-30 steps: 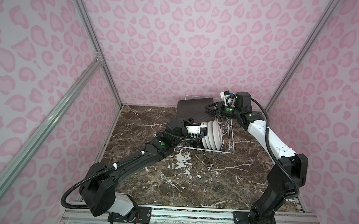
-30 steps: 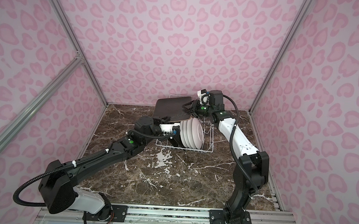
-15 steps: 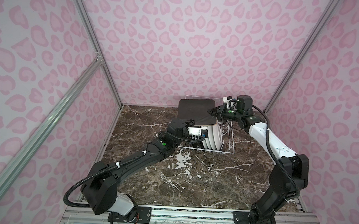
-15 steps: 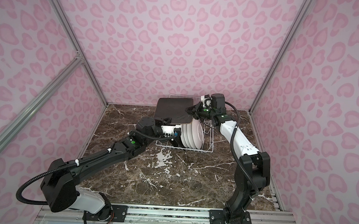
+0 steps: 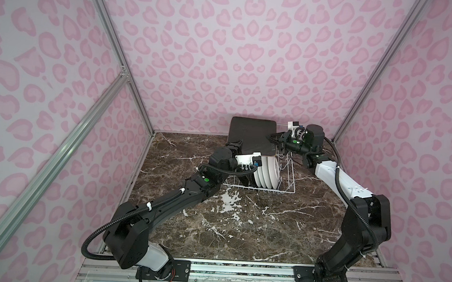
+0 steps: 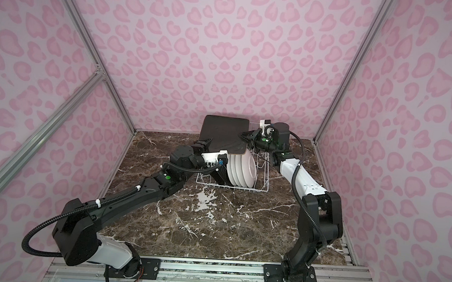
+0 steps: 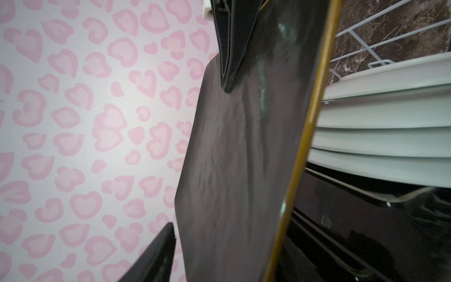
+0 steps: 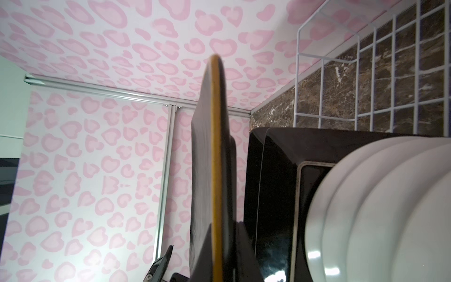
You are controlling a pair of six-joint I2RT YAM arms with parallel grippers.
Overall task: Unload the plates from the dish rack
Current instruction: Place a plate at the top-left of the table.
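Note:
A square plate (image 5: 252, 135) (image 6: 224, 134) with a dark brown back and an ochre rim hangs tilted above the left end of the white wire dish rack (image 5: 292, 178) (image 6: 260, 190). My right gripper (image 5: 272, 137) (image 6: 245, 134) is shut on its right edge, and its fingers straddle the rim (image 8: 214, 256) in the right wrist view. My left gripper (image 5: 236, 145) (image 6: 204, 143) stands open at the plate's lower left corner. One finger (image 7: 156, 256) stands off the brown back and the other is hidden. Several round white plates (image 5: 267, 173) (image 8: 378, 207) and dark square plates (image 5: 245, 179) (image 8: 273, 195) stand in the rack.
The rack sits at the back of the brown marble table (image 5: 241, 228), close to the pink patterned back wall (image 5: 224, 66). Aluminium frame posts (image 5: 117, 59) run up the corners. Both arms reach in from the front rail.
My left gripper's jaws have opened off the square plate's edge. My right gripper closed on the plate's right edge and keeps it up; the plate has shifted slightly right.

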